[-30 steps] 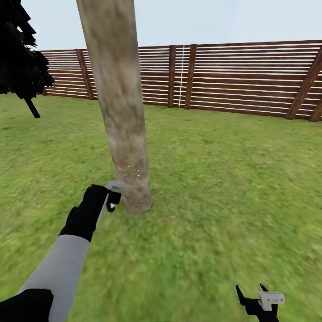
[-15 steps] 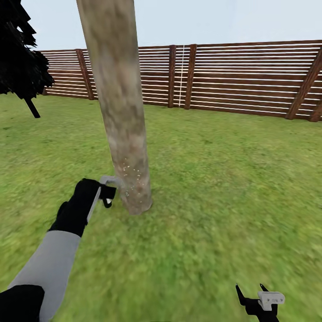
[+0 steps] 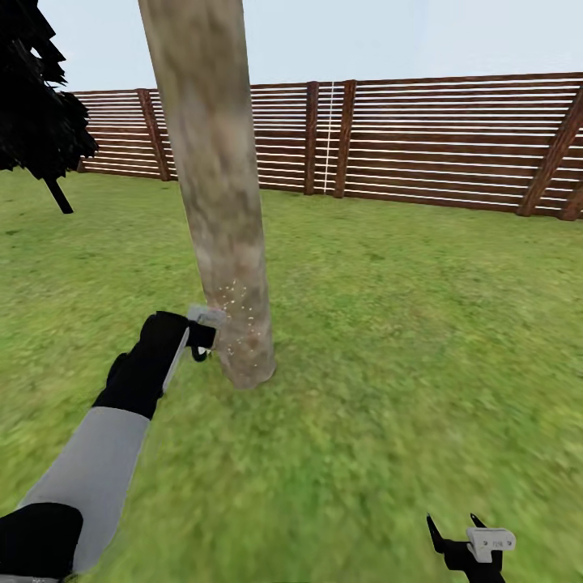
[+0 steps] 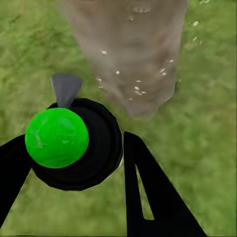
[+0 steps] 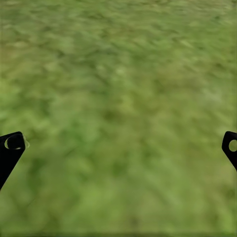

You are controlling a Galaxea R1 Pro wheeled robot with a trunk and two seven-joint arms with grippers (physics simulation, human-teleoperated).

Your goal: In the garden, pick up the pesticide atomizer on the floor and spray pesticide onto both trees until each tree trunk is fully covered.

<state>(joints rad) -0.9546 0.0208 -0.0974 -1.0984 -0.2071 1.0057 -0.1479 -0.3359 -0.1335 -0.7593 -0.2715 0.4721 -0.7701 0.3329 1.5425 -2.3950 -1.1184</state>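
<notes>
- The left gripper [image 3: 201,334] is reaching out low beside the near tree trunk [image 3: 219,202], its fingers clamping the atomizer [image 4: 74,143] between them.
- In the left wrist view the atomizer is showing as a dark round bottle with a bright green dot on top, its grey nozzle pointing at the trunk [image 4: 128,49].
- White specks of pesticide [image 3: 235,312] are dotting the lower part of the trunk, just right of the gripper and a little above the grass [image 3: 389,340]; the same specks [image 4: 138,86] are scattered over the bark in the left wrist view.
- The trunk is standing upright on the lawn, left of centre, with the slatted wooden fence [image 3: 437,146] running far behind it.
- A dark leafy tree [image 3: 36,105] is leaning at the far left.
- The right gripper [image 3: 457,538] is hanging low at the near right, well apart from the trunk, its fingers [image 5: 12,148] spread wide over bare grass with nothing between them.
</notes>
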